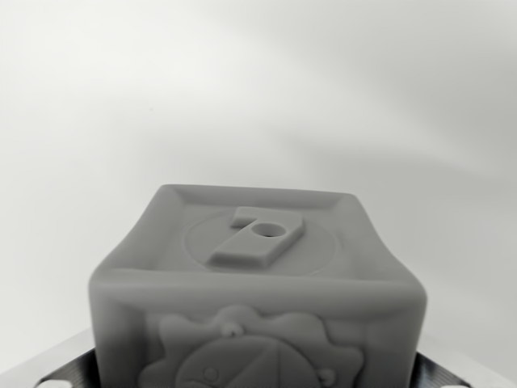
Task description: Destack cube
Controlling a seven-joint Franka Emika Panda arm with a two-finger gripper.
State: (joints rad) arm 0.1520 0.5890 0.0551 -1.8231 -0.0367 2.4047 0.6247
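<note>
From my wrist view the cube [257,283] sits dead centre at six o'clock, hard against the tool's mount (metal edges flank it). It shows no long axis. I cannot tell whether the tool is closed on it; fingertips are hidden.

Plain pale surface [258,89] fills background, soft diagonal shadow band across wrist view's upper right.

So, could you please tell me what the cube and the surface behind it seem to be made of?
The cube looks like soft rubber or foam with a matte finish: rounded edges, slightly sunken sides, moulded raised figures, no glare. The surface behind it looks plain, pale and matte; the picture is grey, so its material is unclear.
</note>
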